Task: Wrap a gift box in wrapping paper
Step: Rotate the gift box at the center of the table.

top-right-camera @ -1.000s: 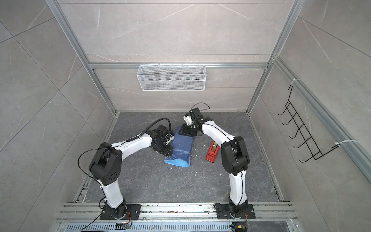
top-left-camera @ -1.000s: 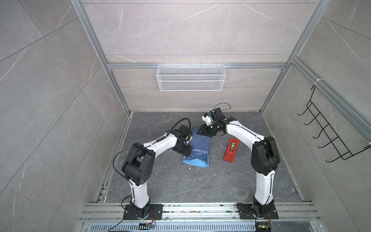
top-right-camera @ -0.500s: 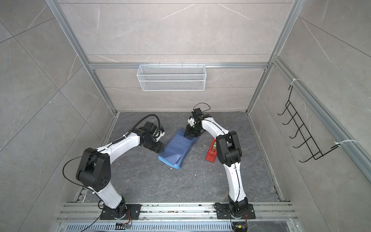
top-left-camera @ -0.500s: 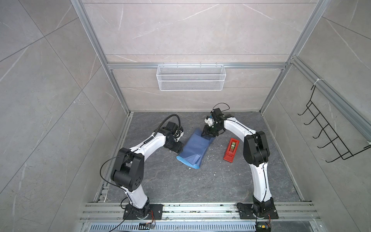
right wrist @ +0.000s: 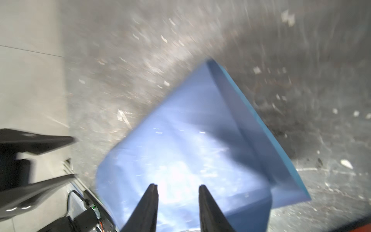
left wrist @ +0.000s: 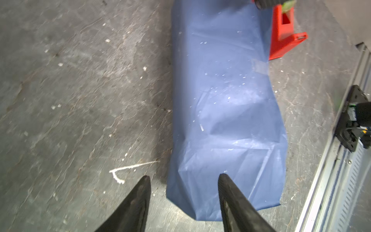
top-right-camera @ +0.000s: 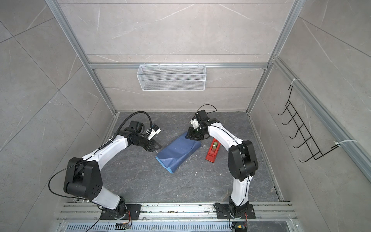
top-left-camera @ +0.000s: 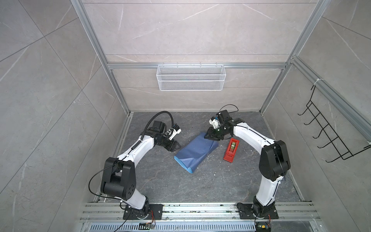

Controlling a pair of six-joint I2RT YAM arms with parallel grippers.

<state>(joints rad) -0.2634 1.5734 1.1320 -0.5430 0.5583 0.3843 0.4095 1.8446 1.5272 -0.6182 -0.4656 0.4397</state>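
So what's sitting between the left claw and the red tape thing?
The blue wrapping paper, folded into a bundle, lies between the left gripper and the red tape dispenser; both top views show it.

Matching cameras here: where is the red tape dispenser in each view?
In a top view: red tape dispenser on the floor beside wrapping paper.
In a top view: red tape dispenser, same spot.
Left wrist: red tape dispenser beside the paper's far end.
Right wrist: red tape dispenser, probably the blurred edge sliver.
Shared landmark: wrapping paper.
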